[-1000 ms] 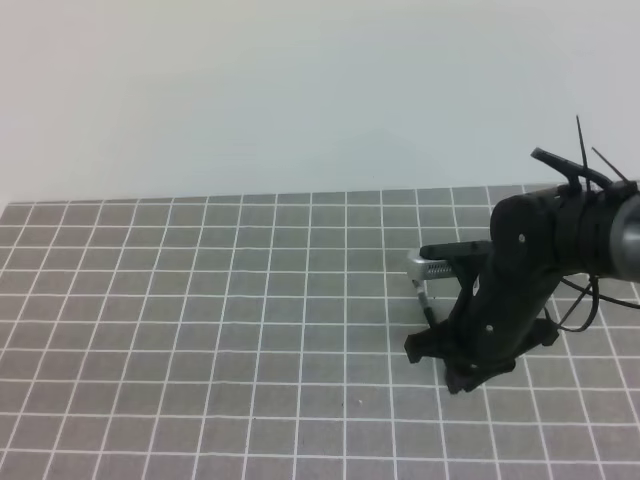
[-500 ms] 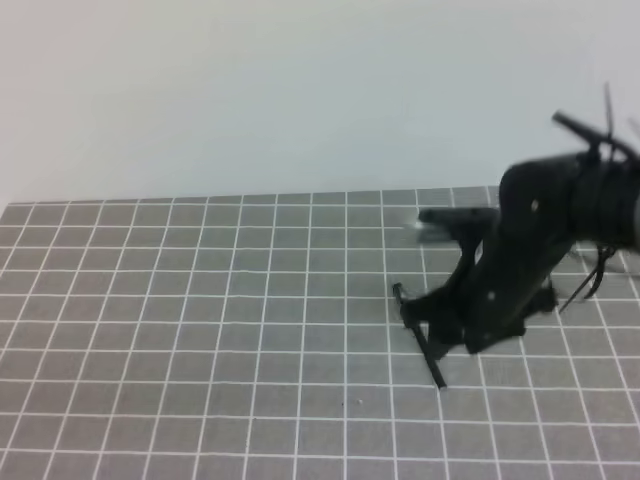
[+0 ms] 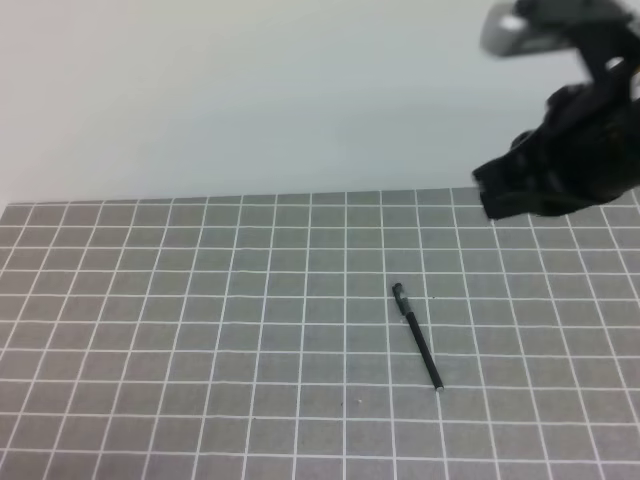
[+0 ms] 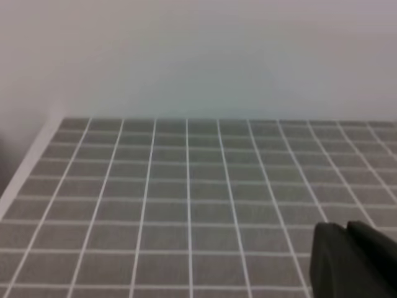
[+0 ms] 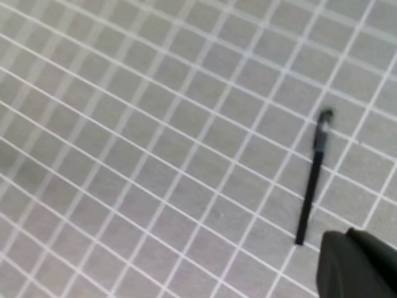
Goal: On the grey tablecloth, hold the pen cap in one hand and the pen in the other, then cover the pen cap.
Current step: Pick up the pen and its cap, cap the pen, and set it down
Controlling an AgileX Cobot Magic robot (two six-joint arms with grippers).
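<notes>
Pen first: we see the long thin black stick pen (image 3: 417,335) lying flat on the large grey tablecloth with thin white grid lines (image 3: 200,330), right of centre in the high view, slanting from upper left to lower right. Its thicker end points up-left, and it looks like one piece; we cannot tell whether that thicker part is the cap. In the right wrist view the pen (image 5: 312,176) lies on the tablecloth (image 5: 155,155) with the knobbed end uppermost, and nothing touches it.

We see the black right gripper (image 3: 500,195) up in the top right corner of the high view, raised above the cloth's far edge and well apart from the pen; its fingers look blurred. In the right wrist view only a dark edge of the right gripper (image 5: 356,264) shows at bottom right, jaws drawn together with nothing between them.

We see the left gripper (image 4: 353,257) only as a dark block at the bottom right of the left wrist view, over the tablecloth (image 4: 186,198); it is closed and holds nothing we can see. It is outside the high view.
</notes>
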